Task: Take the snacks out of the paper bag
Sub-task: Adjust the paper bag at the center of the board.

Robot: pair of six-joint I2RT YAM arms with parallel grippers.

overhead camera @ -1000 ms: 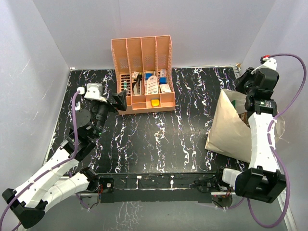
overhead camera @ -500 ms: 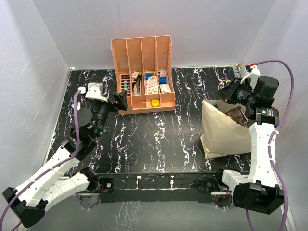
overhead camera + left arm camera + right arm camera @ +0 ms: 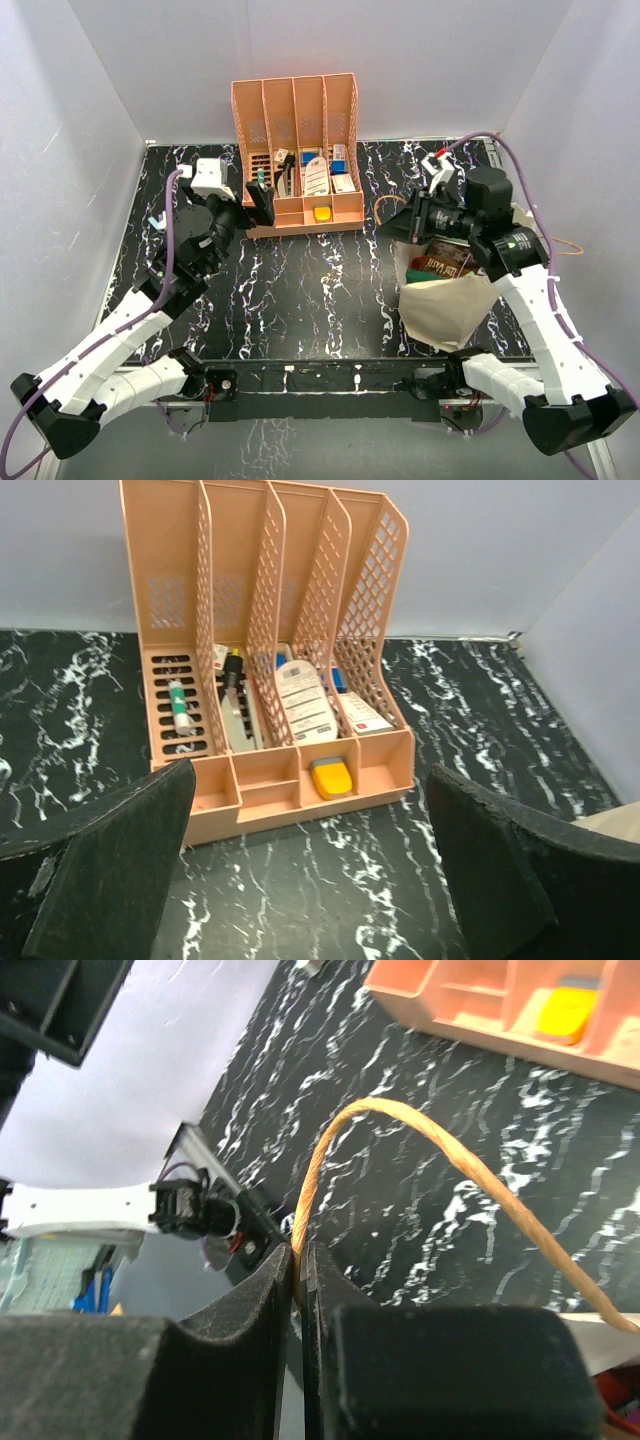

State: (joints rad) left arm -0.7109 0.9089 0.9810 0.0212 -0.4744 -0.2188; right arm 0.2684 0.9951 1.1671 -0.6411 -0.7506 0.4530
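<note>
Two arms: the left one reaches toward the far left of the table [image 3: 300, 290], the right one bends over the paper bag [image 3: 445, 305] on the right side.
Left gripper [image 3: 310, 780]: its fingers are spread wide with nothing between them, and it hangs just in front of the peach organizer [image 3: 270, 630].
Right gripper [image 3: 300, 1260]: its fingers are pressed together on the cord handle [image 3: 362, 1106], which arcs up out of the pinch and runs off to the right.
Paper bag: it sits on the right side of the black marbled table, near the front edge, with its mouth open and turned upward. The gripped handle is at the bag's left upper edge. A second thin handle loops out on the bag's far right side.
Snacks [image 3: 440, 268]: they lie inside the bag. A dark red-brown packet shows in the mouth, just below the right gripper. The rest are too hidden to tell apart.
Organizer: it stands at the back centre, against the wall, well apart from the bag. Its four slotted compartments hold small boxes and bottles.
Yellow item [image 3: 330, 775]: it rests in the organizer's low front tray, second section from the right.
</note>
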